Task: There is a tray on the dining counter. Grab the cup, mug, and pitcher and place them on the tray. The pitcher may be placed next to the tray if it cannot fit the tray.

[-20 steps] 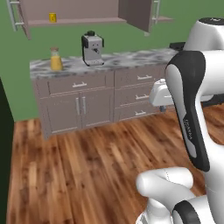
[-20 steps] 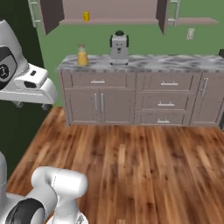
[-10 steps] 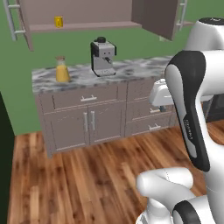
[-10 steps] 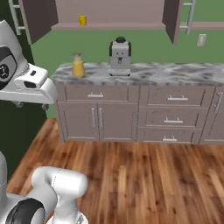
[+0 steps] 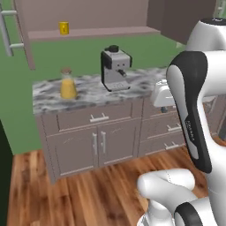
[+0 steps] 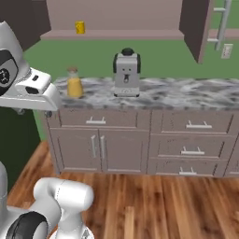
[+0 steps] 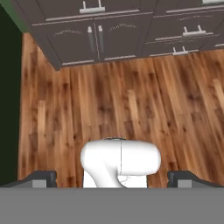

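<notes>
The pitcher (image 5: pixel 67 84) (image 6: pixel 74 83), a clear carafe of orange-yellow liquid with a brown cork lid, stands upright at the left end of a marble kitchen counter (image 5: pixel 88 90) (image 6: pixel 186 88). The yellow mug (image 5: pixel 64 28) (image 6: pixel 80 27) sits on the shelf of the open wall cabinet above it. My gripper (image 7: pixel 113 178) is held high over the wooden floor, well short of the counter, pointing down. Its fingertips (image 7: pixel 43 177) stand far apart, open, with nothing between them. The tray, the dining counter and the green cup are out of view.
A grey coffee machine (image 5: pixel 115 68) (image 6: pixel 127 73) stands on the counter to the right of the pitcher. Below are cabinet doors (image 7: pixel 94 37) and drawers (image 6: pixel 196 125). Open wall-cabinet doors (image 6: pixel 193 28) jut out overhead. Wooden floor (image 7: pixel 131 96) lies between me and the cabinets.
The base has driven toward the counter, so the counter, the pitcher and the coffee machine look larger and nearer. The arm has kept its pose and the gripper stays open.
</notes>
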### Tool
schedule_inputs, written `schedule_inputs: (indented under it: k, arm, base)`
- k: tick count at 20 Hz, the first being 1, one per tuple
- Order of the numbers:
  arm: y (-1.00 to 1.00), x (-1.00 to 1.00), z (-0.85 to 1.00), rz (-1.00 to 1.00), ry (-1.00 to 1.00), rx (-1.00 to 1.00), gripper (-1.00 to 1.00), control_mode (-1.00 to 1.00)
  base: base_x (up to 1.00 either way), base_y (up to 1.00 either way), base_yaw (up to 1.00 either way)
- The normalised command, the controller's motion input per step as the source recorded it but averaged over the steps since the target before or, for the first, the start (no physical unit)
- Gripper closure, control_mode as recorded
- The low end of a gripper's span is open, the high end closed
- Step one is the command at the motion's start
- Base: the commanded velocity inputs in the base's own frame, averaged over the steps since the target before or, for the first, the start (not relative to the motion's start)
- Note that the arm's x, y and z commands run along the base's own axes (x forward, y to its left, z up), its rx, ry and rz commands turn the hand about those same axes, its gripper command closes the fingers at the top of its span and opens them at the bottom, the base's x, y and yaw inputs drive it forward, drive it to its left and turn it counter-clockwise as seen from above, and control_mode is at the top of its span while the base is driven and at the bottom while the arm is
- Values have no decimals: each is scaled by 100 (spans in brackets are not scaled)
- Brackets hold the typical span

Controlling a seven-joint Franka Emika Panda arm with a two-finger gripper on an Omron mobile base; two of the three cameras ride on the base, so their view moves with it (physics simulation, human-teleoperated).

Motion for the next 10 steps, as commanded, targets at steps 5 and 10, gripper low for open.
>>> schedule_inputs:
  k: [5, 10]
  arm:
    - [0, 0, 0, 0, 0, 0, -100, 100]
    - [0, 0, 0, 0, 0, 0, -100, 100]
  base:
    - [100, 5, 5]
    - [100, 4, 10]
